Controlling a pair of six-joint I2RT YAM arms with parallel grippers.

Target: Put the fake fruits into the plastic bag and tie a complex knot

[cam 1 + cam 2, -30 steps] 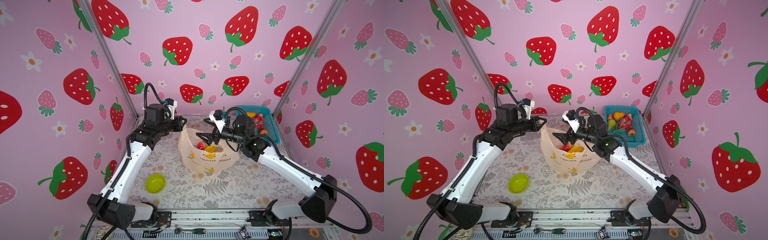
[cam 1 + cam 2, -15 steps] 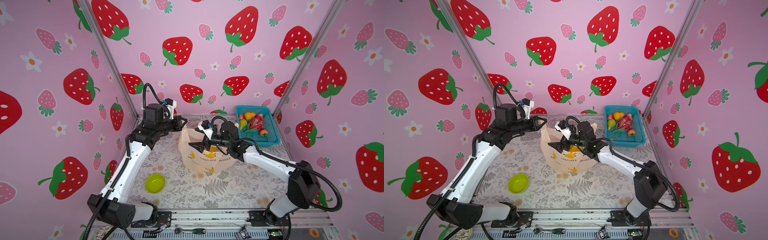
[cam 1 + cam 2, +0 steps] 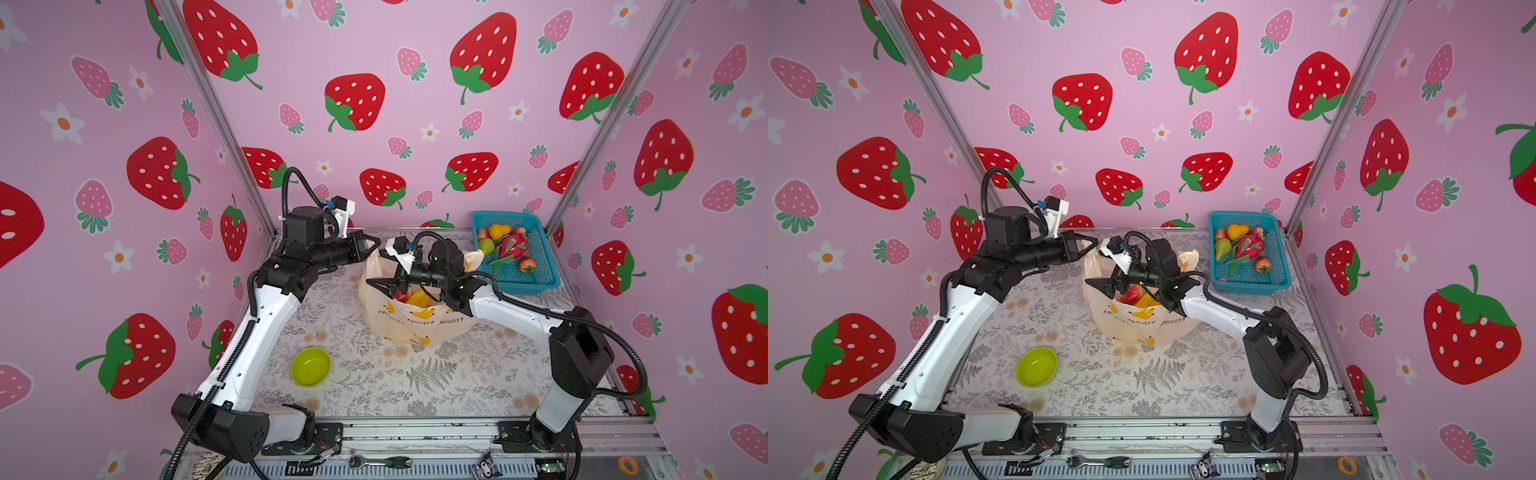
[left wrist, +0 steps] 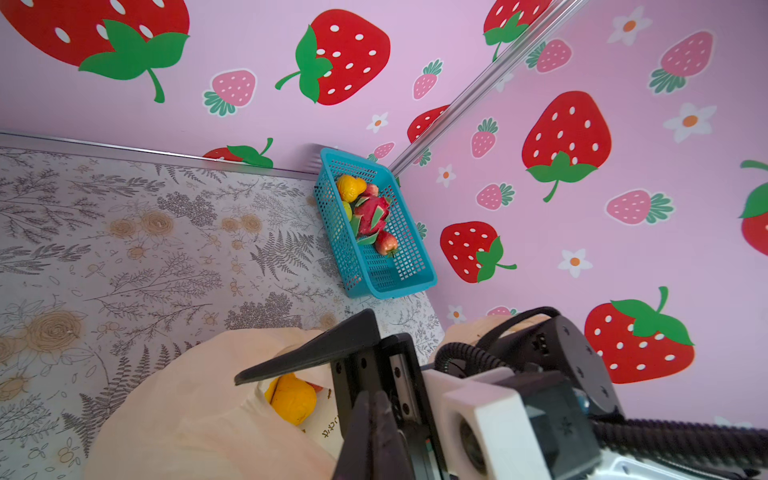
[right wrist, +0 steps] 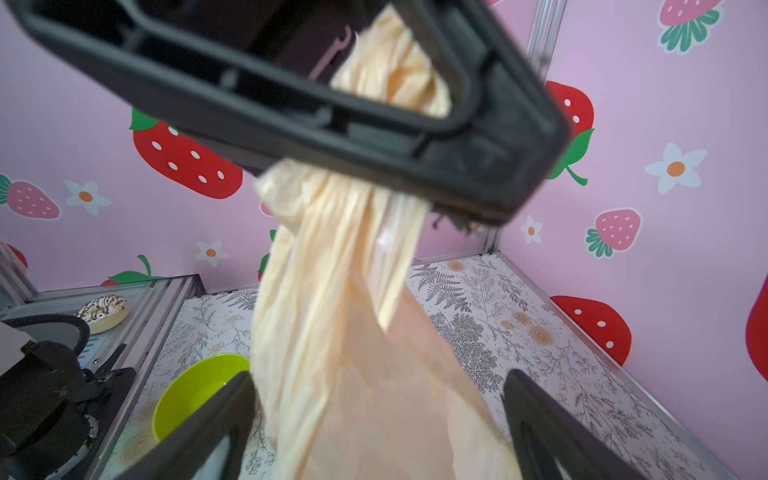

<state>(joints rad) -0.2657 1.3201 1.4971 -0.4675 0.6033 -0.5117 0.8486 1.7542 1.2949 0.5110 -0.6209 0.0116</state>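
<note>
While left jaws pinch plastic bag (image 3: 419, 326) handle shut, right jaws gape empty at its mouth; bag print: かわいいバナナ.

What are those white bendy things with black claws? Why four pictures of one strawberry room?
They are two robot arms. Two pictures look down from above, side by side; the other two come from small cameras on each arm's wrist. On the flowery table lie a peach plastic bag, a teal basket with toy fruits such as a dragon fruit, and a green bowl. The left gripper is shut on one bag handle, holding it up. The right gripper is open at the bag's mouth, gripping nothing. Red and yellow fruits are already inside.
</note>
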